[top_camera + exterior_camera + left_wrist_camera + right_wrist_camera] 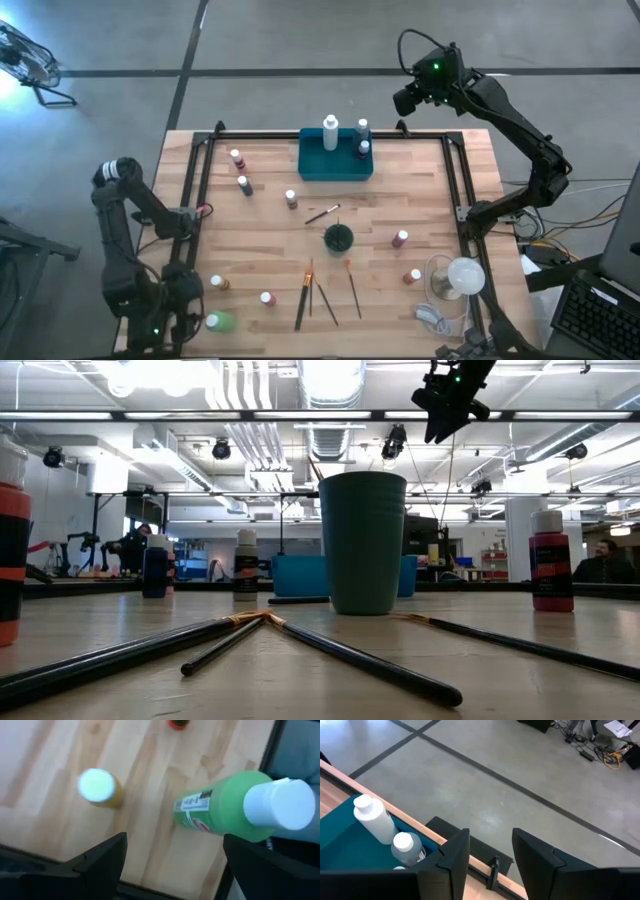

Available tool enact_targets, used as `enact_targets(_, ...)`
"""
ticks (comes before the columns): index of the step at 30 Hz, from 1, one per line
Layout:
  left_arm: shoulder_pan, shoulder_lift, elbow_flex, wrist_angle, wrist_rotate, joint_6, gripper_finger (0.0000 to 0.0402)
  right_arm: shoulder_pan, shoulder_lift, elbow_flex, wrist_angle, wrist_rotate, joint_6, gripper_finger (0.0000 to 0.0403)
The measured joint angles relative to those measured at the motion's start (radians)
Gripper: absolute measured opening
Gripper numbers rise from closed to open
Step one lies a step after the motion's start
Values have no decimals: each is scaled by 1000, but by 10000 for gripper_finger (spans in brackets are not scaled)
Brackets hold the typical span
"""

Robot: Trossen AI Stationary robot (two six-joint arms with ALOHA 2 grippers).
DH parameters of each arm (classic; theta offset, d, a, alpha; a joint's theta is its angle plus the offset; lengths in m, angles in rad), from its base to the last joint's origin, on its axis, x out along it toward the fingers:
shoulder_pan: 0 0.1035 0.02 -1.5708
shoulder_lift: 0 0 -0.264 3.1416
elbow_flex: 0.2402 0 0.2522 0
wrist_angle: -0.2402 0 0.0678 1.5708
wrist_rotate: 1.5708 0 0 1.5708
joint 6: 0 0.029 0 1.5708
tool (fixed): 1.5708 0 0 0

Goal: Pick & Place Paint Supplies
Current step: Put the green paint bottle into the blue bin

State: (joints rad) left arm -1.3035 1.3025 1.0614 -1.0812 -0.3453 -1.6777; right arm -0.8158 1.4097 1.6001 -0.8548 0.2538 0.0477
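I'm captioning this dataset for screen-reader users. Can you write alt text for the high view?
Seen from above, a teal rectangular tray at the far edge of a wooden table holds three white-capped bottles, with the right gripper raised just beyond it. More small bottles, thin paintbrushes and a dark green round cup are scattered across the table; the left gripper hangs beside a green bottle.

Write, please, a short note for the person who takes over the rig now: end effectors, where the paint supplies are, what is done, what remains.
Left end effector: open, low at the near left corner, over a green bottle; holds nothing.
Right end effector: open and empty, raised above the far edge behind the teal tray.
Done: three bottles stand in the tray, the white bottle among them.
Left: the other small bottles scattered on the table, four paintbrushes near the front, one more beside the dark cup.
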Motion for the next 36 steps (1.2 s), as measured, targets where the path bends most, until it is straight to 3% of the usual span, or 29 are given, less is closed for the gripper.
enact_targets(7, -2, 0, -97, 191, 86, 40, 335, 0, 0, 0, 0, 0, 3, 161)
enact_targets(16, -2, 23, -171, 324, 87, 110, 335, 0, 0, 0, 1, 0, 2, 143)
enact_targets(36, -1, 108, -199, 508, -254, 317, 335, 0, 0, 0, 45, 0, 5, 102)
